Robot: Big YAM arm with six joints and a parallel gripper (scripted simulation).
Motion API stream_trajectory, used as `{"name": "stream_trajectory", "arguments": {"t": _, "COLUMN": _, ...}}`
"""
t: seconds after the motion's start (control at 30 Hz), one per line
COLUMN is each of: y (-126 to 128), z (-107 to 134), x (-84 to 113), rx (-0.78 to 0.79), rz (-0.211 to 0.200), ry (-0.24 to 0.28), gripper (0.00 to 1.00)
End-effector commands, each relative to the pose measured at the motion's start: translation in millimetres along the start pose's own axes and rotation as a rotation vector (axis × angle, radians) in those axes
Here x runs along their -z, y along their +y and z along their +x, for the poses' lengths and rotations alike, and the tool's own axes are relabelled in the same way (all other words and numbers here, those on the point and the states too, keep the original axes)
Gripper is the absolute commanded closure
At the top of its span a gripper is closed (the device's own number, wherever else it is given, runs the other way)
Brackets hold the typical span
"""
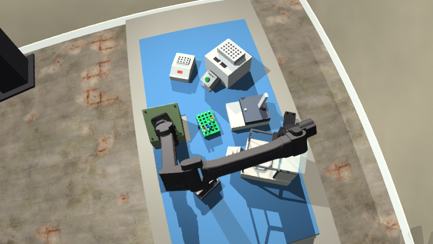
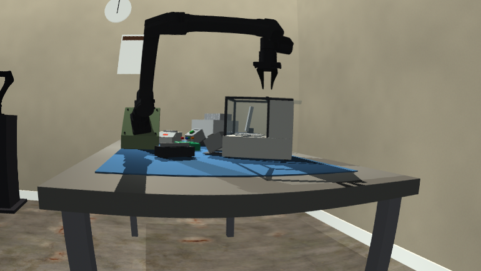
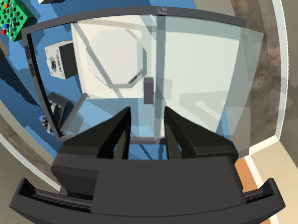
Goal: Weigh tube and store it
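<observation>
I'm up above the balance [image 2: 255,148] now, pincer [image 2: 267,87] pointing straight down, hanging clear of the glass box with a gap of air between my tips and the top frame. My fingers stand partly spread, a modest gap, and there's nothing between them. Tube A [image 1: 211,117], orange cap, sits in the rack [image 1: 209,133] near my base, well apart from me, untouched. So the step in hand, as I read it, is leaving the balance: the top pane is already slid open, its small handle [image 3: 148,91] showing just ahead of my fingertips in the wrist view. To do this well I'd rise straight up from that handle and move away clear of the pane, not down into it. The balance isn't fixed to the desk, so a hard shove could skid or tip it. Gentle, steady rise.
</observation>
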State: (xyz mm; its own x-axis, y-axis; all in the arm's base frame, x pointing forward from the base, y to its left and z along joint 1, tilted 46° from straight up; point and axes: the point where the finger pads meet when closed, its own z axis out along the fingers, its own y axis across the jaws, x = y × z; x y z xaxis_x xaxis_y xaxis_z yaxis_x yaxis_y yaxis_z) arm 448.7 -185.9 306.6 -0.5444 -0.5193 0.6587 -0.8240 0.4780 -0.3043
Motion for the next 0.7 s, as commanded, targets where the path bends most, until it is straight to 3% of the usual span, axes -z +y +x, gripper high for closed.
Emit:
{"name": "stream_trajectory", "arguments": {"t": 0.0, "y": -14.0, "z": 2.5, "x": 3.3, "rx": -0.035, "rz": 0.004, "ry": -0.007, "gripper": 0.7}}
{"name": "stream_trajectory", "arguments": {"t": 0.53, "y": -14.0, "z": 2.5, "x": 3.3, "rx": -0.035, "rz": 0.004, "ry": -0.007, "gripper": 0.7}}
{"name": "stream_trajectory", "arguments": {"t": 0.57, "y": 3.3, "z": -12.6, "x": 12.5, "rx": -0.042, "rz": 0.041, "ry": -0.03, "gripper": 0.64}}
{"name": "stream_trajectory", "arguments": {"t": 0.67, "y": 11.0, "z": -26.2, "x": 10.0, "rx": -0.096, "rz": 0.055, "ry": -0.046, "gripper": 0.64}}
